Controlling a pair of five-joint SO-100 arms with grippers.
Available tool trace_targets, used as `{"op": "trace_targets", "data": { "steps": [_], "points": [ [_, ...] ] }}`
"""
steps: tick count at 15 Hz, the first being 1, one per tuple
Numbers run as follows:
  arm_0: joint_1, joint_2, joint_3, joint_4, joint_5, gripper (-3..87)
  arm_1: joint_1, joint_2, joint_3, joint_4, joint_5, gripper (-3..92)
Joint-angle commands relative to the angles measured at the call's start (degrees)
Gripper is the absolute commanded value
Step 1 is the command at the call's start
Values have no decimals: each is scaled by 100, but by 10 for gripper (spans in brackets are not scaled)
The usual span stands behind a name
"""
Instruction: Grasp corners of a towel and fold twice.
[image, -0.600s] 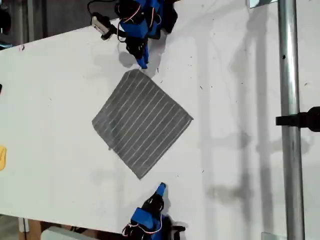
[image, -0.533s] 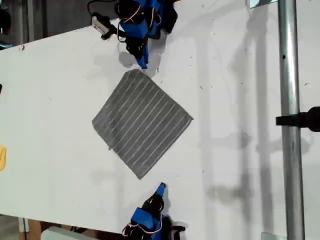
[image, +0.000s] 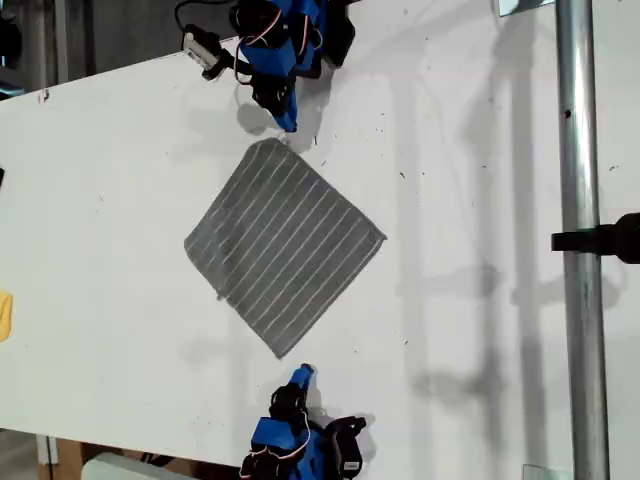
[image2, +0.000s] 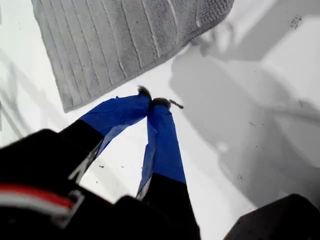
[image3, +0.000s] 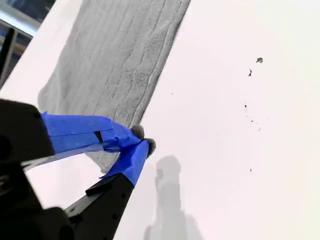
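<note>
**Pre-grasp check: towel flat, both jaws clenched on nothing**

Towel (image: 285, 245) lies flat and unfolded, mid tabletop (image: 120, 150), turned diamond-wise to the table edges. One tip points at the arm by the far edge in the exterior view, the opposite tip at the arm by the near edge. Can't tell from the wrist cams which arm is which.

My first gripper (image2: 152, 102): tips pressed together, empty, over bare table just beside one towel hem, with a corner (image2: 67, 106) near. My second gripper (image3: 142, 139): tips also pressed together, empty, at the hem close to another corner. No fold done yet.

Risks (my judgement):
- Jaws must open before descent. Going down clenched would only shove the cloth and bunch it.
- Soft fabric, thin tips: a pinch off the tip could slip out or grab just the hem, so the corner drops mid-fold.
- Arms lifting out of sync would give a skewed crease and edges not matching.
- Tips driven hard into the table may stall.

Labels/writing: none legible in any view.
</note>
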Motion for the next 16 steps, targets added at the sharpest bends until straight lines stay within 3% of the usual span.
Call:
{"op": "trace_targets", "data": {
  "steps": [1, 2, 4, 6, 8, 11, 16],
  "points": [
    [-62, 26, -62, 62, -211, -26, -202, 9, -105, 18, -79, -3],
    [123, 26, -18, -79, -554, -28, -281, 9, -229, 26, -105, -3],
    [615, -220, -132, -923, -1099, -29, -404, -26, -694, 105, -290, -3],
    [800, -2197, -1160, -1600, -1274, -29, -413, -782, -1433, 9, -527, -3],
    [940, -5080, -3182, -1986, -993, -29, -185, -2180, -2487, -229, -1099, -3],
    [1020, -8033, -5810, -2030, -413, -29, 396, -3384, -3331, -176, -2013, -3],
    [1037, -11057, -8798, -1696, 44, -29, 1345, -4834, -4447, -79, -3428, -3]
  ]
}}
